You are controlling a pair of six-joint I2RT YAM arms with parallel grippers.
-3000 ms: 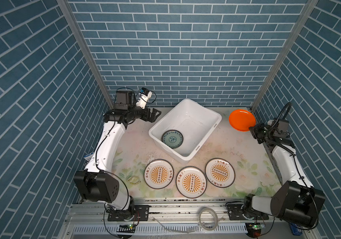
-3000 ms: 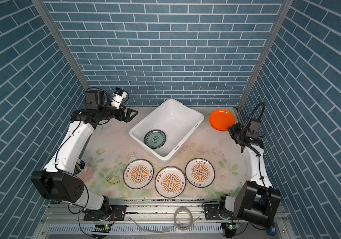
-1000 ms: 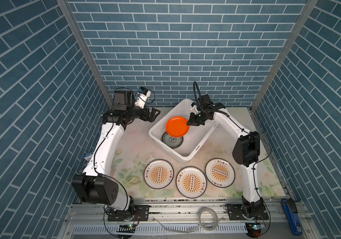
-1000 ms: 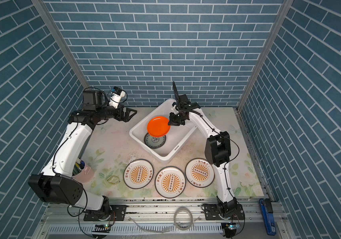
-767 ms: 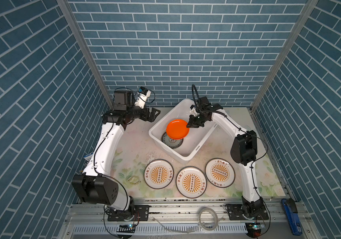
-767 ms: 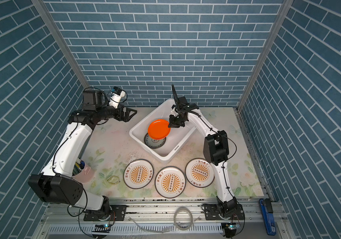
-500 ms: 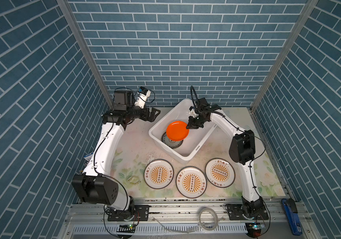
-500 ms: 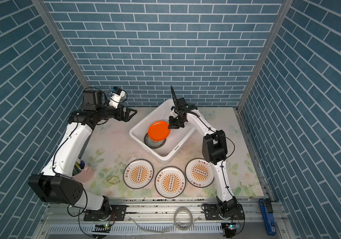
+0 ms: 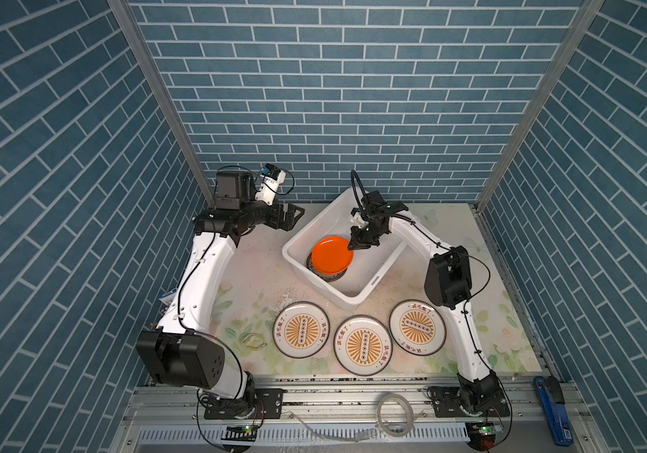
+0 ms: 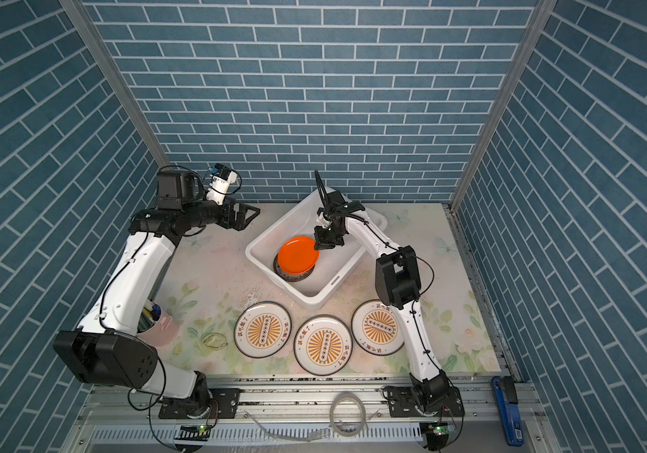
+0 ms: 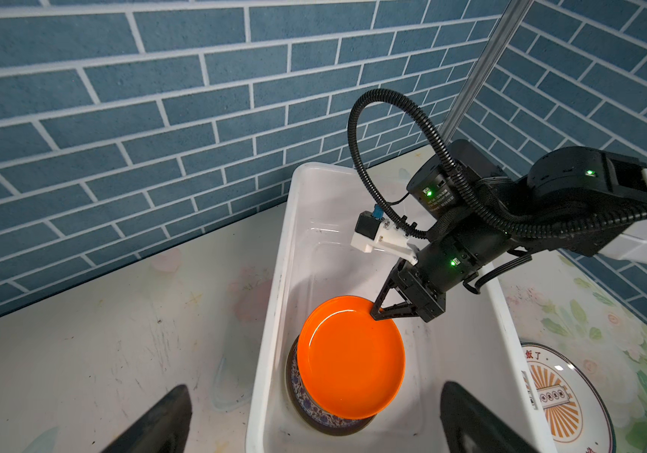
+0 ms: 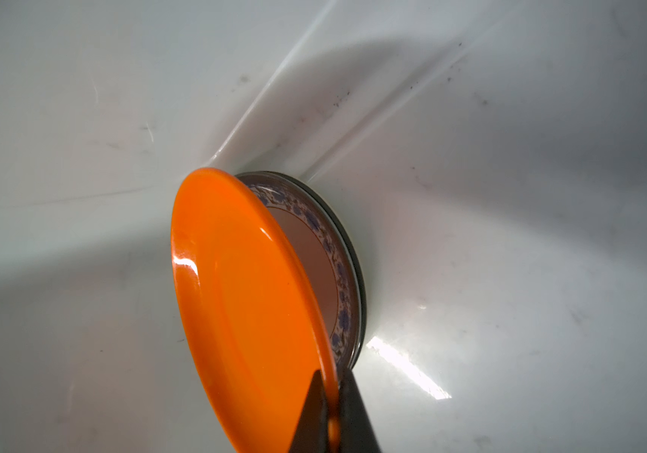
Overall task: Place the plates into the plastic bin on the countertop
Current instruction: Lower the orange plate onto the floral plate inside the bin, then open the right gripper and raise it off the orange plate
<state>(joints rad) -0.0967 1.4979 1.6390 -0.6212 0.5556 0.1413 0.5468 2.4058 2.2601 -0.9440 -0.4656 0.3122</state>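
My right gripper (image 9: 353, 246) (image 10: 318, 247) (image 11: 376, 313) (image 12: 331, 396) is shut on the rim of the orange plate (image 9: 331, 255) (image 10: 297, 255) (image 11: 351, 361) (image 12: 243, 306). It holds the plate tilted inside the white plastic bin (image 9: 351, 300) (image 10: 314, 300) (image 11: 280, 274) (image 12: 510, 196), just over a blue-patterned plate (image 9: 328, 277) (image 10: 294, 277) (image 11: 314, 412) (image 12: 337, 259) on the bin floor. Three sunburst plates (image 9: 302, 330) (image 9: 364, 346) (image 9: 417, 326) lie in a row on the countertop (image 9: 259, 274) in front of the bin. My left gripper (image 9: 294, 215) (image 10: 249, 215) (image 11: 314, 388) hovers open and empty left of the bin's back corner.
A pink cup (image 10: 157, 321) with pens stands by the left arm. A thin yellow-green loop (image 9: 253, 340) (image 10: 214, 340) lies left of the sunburst plates. Brick walls close three sides. A blue tool (image 9: 551, 408) and a coiled tube (image 9: 392, 408) lie on the front rail.
The right gripper carried the orange plate from the counter's back right corner into the bin and has lowered it toward the patterned plate. The left arm has stayed still.
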